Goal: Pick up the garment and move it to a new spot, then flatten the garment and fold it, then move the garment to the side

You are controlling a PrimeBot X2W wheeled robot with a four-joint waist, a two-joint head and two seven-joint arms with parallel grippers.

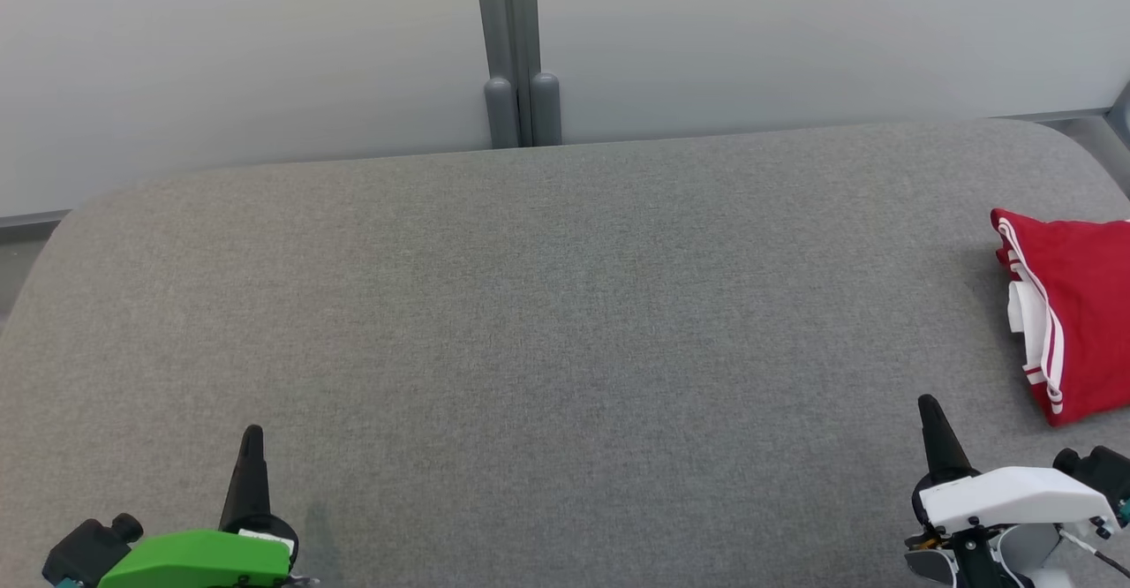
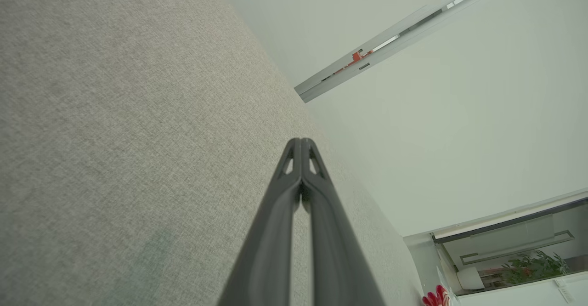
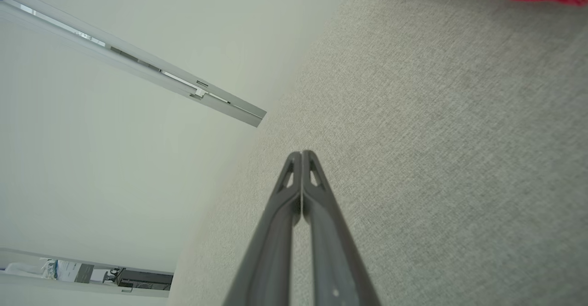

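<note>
A red, white-striped garment (image 1: 1081, 305) lies folded at the right edge of the grey table (image 1: 547, 305). The left gripper (image 1: 252, 436) and right gripper (image 1: 930, 407) hover near, jaws closed, empty. The task looks essentially finished.

Grey fabric surface (image 1: 530, 323); folded red garment (image 1: 1081, 314) lies at its right edge.
</note>
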